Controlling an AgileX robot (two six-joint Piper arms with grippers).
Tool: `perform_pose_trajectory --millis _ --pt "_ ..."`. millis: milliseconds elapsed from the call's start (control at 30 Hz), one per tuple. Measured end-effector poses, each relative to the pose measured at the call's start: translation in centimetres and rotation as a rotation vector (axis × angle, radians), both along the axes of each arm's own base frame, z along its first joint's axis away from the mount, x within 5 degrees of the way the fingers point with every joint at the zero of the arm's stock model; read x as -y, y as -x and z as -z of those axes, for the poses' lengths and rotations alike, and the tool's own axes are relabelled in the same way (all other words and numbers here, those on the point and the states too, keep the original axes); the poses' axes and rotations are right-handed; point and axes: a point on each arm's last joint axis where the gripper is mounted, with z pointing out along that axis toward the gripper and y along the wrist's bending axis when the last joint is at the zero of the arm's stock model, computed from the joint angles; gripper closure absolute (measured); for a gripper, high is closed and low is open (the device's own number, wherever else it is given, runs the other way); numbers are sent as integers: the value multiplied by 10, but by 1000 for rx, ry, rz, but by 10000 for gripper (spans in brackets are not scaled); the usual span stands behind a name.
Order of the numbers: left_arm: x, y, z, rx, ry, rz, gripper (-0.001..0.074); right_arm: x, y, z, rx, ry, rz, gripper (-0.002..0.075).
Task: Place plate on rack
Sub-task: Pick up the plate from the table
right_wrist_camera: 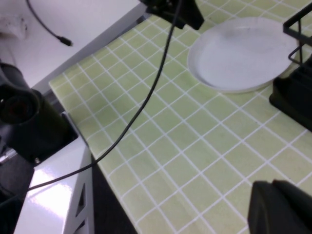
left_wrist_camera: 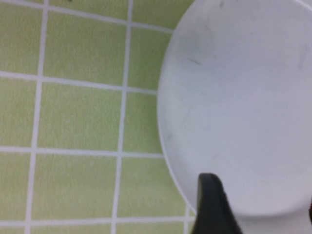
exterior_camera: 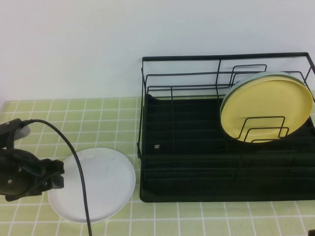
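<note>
The white plate [exterior_camera: 93, 184] lies flat on the green tiled table, left of the black wire rack [exterior_camera: 197, 162]. My left gripper [exterior_camera: 58, 174] is at the plate's left edge. In the left wrist view the plate [left_wrist_camera: 239, 97] fills about the right half of the picture, and the left gripper [left_wrist_camera: 261, 214] is open, with one dark finger [left_wrist_camera: 212, 207] over the rim and the other at the picture's border. My right gripper [right_wrist_camera: 280, 207] is out of the high view. It hovers shut and empty over bare tiles, well away from the plate [right_wrist_camera: 243, 53].
A yellow plate [exterior_camera: 266, 105] stands upright in the rack's right end, with a pale green plate [exterior_camera: 256, 78] just behind it. The rack's left slots hold nothing. A black cable [exterior_camera: 74, 162] arcs over the white plate. The table's edge [right_wrist_camera: 73, 122] borders a white base.
</note>
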Motion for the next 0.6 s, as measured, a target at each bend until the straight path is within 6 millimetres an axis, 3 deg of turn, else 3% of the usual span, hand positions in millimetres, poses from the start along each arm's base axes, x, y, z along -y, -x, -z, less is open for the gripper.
perform_pose_trajectory --millis 300,600 --pt "-6 -21 31 -32 -80 21 444 -1 4 1 -27 3 -42 728" --pt "-9 -28 34 12 -102 -4 453 -2 6 2 -42 4 -62 728"
